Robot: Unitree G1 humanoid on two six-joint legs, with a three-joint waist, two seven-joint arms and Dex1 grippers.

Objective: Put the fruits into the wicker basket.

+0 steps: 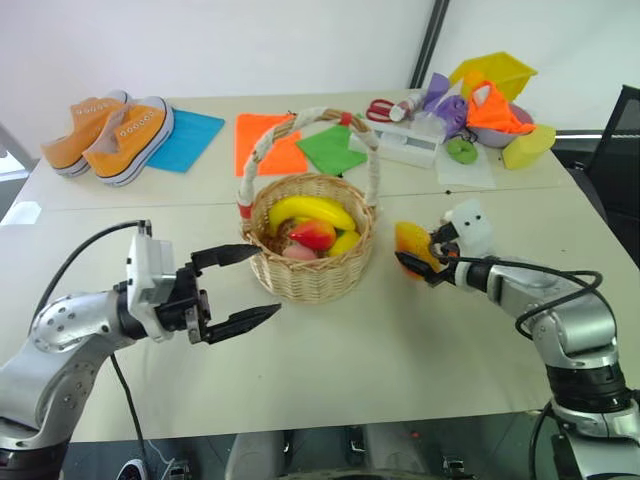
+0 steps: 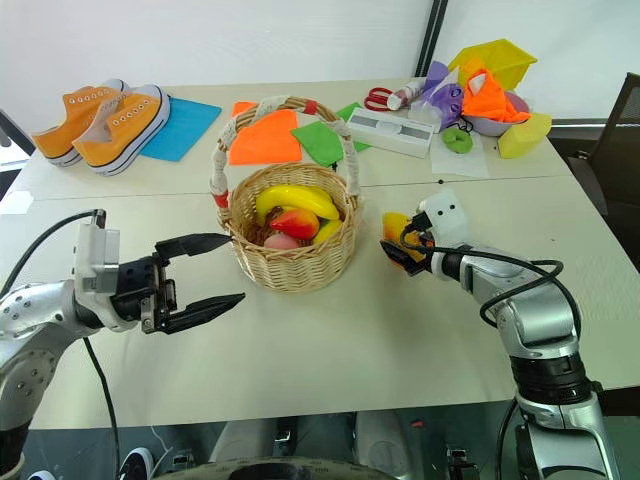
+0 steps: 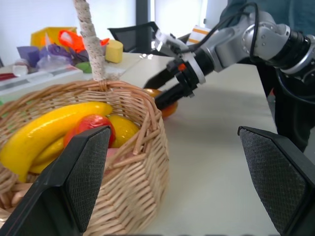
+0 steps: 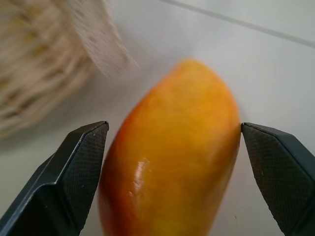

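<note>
Straddling oval yellow-to-red toy mango point(image 4: 172, 157) w/ my R gripper point(image 1: 418, 255), jaws wide, tilted down beside round tan wicker basket point(image 1: 310, 270); L gripper point(image 1: 240, 288) level, wide, empty.

No legible text — none anywhere

arms: silver metal | claws point(image 1: 237, 288): black | cables: black

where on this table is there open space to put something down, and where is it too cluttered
The near table is bare between the left gripper and the right gripper, in front of the wicker basket. Bare too: the strip between the orange shoes and the left gripper. Crowded: the far right corner around the yellow bin, and the cloth patches behind the basket.
</note>
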